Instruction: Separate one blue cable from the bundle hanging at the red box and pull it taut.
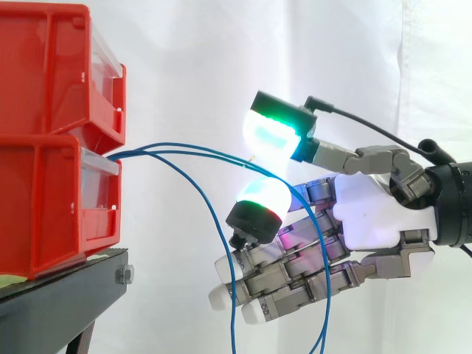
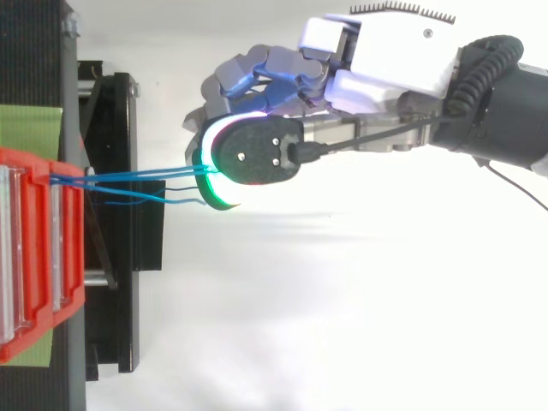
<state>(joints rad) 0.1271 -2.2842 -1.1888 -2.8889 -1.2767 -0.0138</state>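
The robot hand (image 1: pixel 369 206) is set in a narrow pinch. The thumb's glowing pad (image 1: pixel 273 136) sits just above one finger's pad (image 1: pixel 259 200), and the remaining fingers are curled low beneath the palm. A thin blue cable (image 1: pixel 221 155) runs between those pads, lies across the finger's pad and drops away beside the curled fingers. Only a sliver of gap shows at the pads, so it is judged held, lightly. The cable comes out of the bundle of thin blue cables (image 1: pixel 144 152), which leaves the front of the stacked red plastic bins (image 1: pixel 51 199) on the black metal stand (image 1: pixel 59 295). Its long axis runs roughly level from the bins to the hand, with the bins on the fingertip side and the arm on the opposite side. The run bows upward, so it is not yet taut. A second blue strand (image 1: pixel 223 251) hangs clear in a loop between bins and hand, apart from the pads. Judgement: the coming pull must go straight away from the bins, along the cable's own line.
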